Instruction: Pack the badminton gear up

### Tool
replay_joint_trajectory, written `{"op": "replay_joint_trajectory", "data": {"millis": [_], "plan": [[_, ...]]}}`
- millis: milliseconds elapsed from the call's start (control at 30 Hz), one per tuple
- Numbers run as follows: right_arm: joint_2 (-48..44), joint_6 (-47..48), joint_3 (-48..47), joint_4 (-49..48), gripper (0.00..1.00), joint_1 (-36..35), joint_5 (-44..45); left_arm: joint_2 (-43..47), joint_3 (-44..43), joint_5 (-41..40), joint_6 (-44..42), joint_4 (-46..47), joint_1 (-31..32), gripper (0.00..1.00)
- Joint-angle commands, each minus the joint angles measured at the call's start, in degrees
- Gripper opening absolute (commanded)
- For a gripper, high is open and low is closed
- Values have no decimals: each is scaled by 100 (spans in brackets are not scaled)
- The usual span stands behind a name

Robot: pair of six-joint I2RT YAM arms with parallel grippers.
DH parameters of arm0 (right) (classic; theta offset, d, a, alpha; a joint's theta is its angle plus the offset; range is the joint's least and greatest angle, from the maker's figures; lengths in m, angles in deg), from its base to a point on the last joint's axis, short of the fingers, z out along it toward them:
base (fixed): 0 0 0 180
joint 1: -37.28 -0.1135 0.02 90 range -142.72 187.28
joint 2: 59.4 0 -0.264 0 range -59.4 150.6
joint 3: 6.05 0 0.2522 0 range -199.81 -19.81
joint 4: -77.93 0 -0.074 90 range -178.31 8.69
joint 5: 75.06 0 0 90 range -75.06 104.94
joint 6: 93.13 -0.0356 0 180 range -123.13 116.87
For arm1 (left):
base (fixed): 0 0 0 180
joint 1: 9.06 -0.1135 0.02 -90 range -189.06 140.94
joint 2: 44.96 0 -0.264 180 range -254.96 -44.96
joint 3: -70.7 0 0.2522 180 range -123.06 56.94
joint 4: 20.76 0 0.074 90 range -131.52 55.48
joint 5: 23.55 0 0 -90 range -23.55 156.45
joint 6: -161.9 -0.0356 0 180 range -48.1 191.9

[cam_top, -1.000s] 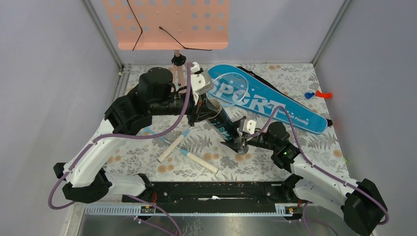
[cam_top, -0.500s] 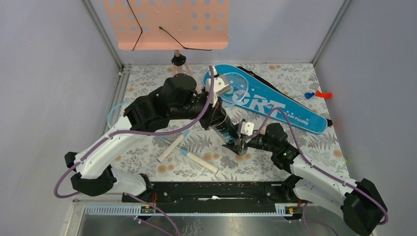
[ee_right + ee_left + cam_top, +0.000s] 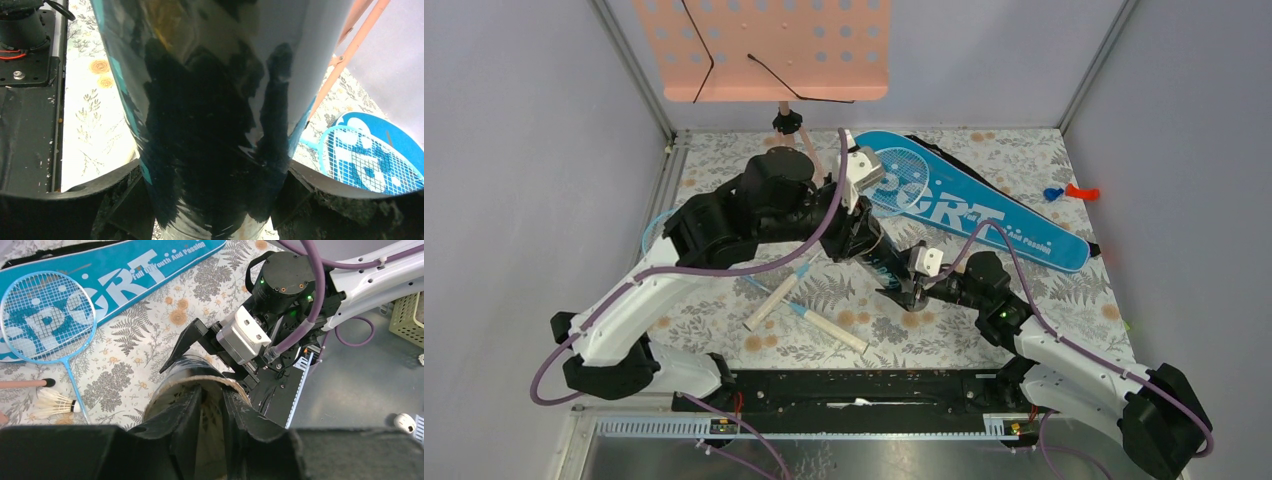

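Note:
The long black lettered tube (image 3: 886,268) stands tilted off the table, its lower end clamped between the fingers of my right gripper (image 3: 911,292), which in the right wrist view (image 3: 215,192) press both sides of the glossy tube (image 3: 210,100). My left gripper (image 3: 864,236) is at the tube's upper end. In the left wrist view its fingertips (image 3: 212,392) reach into the tube's open mouth (image 3: 170,385), slightly apart, with nothing visible between them. One light-blue racket (image 3: 902,180) lies with its head on the blue "SPORT" bag (image 3: 1009,228). A white shuttlecock (image 3: 52,402) lies on the table.
Two pale racket handles (image 3: 769,300) (image 3: 832,330) cross on the floral cloth in front of the tube. The peach music stand (image 3: 764,50) rises at the back left. A small red-and-blue item (image 3: 1069,192) lies at the right edge. A green basket (image 3: 410,315) sits beyond the table.
My left arm has shifted only a little at the tube's upper end. The right gripper and the tube have hardly moved.

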Motion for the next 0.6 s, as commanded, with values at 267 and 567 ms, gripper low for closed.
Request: {"op": "replay_joint_trajectory", "data": {"millis": [267, 567], "plan": [[77, 21, -420, -340, 14, 22, 341, 852, -359, -330, -58, 136, 28, 62], [-25, -216, -439, -270, 14, 44, 907, 1864, 538, -1435, 51, 796, 28, 99]]}}
